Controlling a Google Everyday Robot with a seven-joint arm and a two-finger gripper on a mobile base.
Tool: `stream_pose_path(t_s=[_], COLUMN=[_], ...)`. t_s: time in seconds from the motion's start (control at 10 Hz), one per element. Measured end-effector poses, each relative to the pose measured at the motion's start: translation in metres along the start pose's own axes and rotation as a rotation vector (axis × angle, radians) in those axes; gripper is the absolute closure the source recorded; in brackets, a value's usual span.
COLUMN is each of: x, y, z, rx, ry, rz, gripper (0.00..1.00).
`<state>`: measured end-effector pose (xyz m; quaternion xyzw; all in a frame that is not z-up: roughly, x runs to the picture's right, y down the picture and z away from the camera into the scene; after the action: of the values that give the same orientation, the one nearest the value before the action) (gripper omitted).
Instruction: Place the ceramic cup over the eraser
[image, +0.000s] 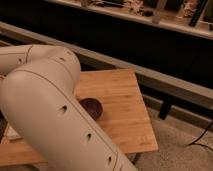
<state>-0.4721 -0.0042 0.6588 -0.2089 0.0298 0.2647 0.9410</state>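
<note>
ceramic cup: hidden behind arm (45, 115) | eraser: hidden | end effector: out of view, fingers closed

No readable text, labels, brands or numbers anywhere, end effector out of view
</note>
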Motion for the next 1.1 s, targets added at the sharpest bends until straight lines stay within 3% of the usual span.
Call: stream_pose_path(t_s=[0.3, 0.7, 0.8, 1.0, 1.1], x=[0.011, 0.034, 0.034, 0.034, 0.034], y=[-0.002, 0.010, 0.008, 0.013, 0.013], z=[0.037, 0.100, 0.101, 0.100, 0.101], rx=[-0.054, -0.181, -0.181, -0.186, -0.186], ry=[0.036, 0.057, 0.054, 0.056, 0.056], rz=[0.028, 0.041, 0.043, 0.039, 0.039], gripper=[1.00, 1.00, 0.99, 0.85, 0.73])
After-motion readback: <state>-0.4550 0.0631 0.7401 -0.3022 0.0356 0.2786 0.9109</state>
